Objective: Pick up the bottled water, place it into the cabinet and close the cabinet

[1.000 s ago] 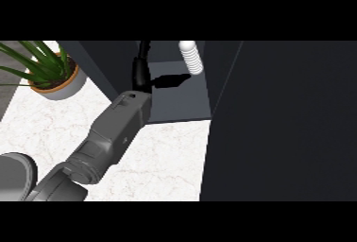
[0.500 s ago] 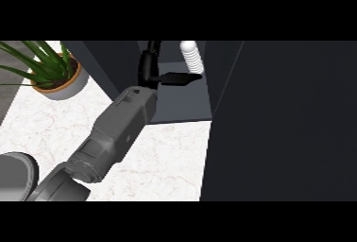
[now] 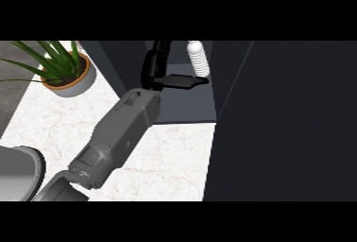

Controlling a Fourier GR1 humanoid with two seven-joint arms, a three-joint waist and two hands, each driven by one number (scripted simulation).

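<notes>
The bottled water (image 3: 199, 58), white and ribbed, stands inside the dark cabinet (image 3: 182, 108) near its right wall. My left hand (image 3: 157, 66) is inside the cabinet just left of the bottle, on a grey forearm that comes up from the lower left. Its fingers point straight up into the cabinet. Its thumb (image 3: 185, 81) sticks out to the right and ends right under the bottle's visible part, hiding its base. The hand is open and not wrapped round the bottle. My right hand does not show.
The open cabinet door (image 3: 293, 123) is a large dark panel filling the right side. A potted plant (image 3: 64, 74) stands on the white marble counter (image 3: 167, 156) at the upper left. A grey rounded object (image 3: 15, 171) sits at the lower left edge.
The left hand has shifted slightly right, towards the bottle. The bottle has stayed in place.
</notes>
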